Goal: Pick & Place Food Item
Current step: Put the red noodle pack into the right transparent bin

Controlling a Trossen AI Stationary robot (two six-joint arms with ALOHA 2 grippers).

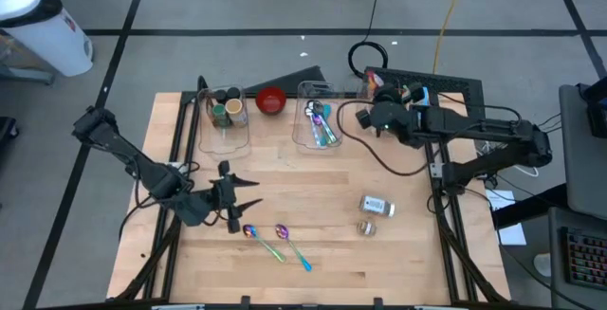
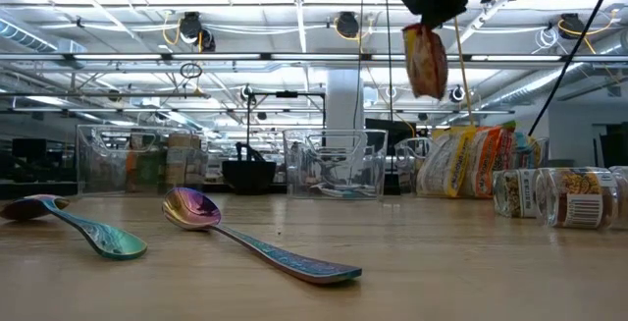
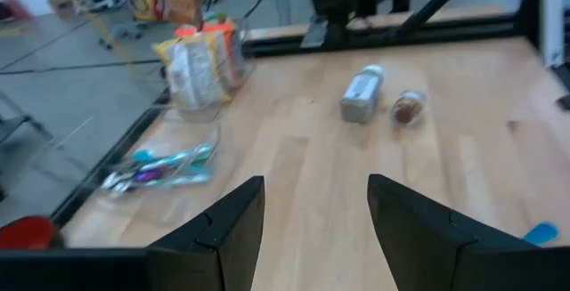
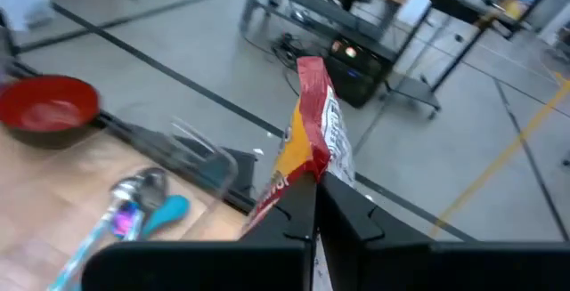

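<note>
Two iridescent spoons (image 1: 279,239) lie low centre on the tabletop (image 1: 398,253). Two small jars (image 1: 376,206) sit right of centre. Three clear bins (image 1: 321,125) line the upper edge, though the rightmost is half hidden. One red bowl (image 1: 271,100) sits between the first two. One snack bag (image 2: 425,61) hangs up top.

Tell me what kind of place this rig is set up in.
Most likely a large industrial lab or warehouse-style workspace: taped lines run across a grey concrete floor, exposed ceiling trusses and light fixtures stretch far back, and a metal equipment cart stands beyond the wooden table.
</note>
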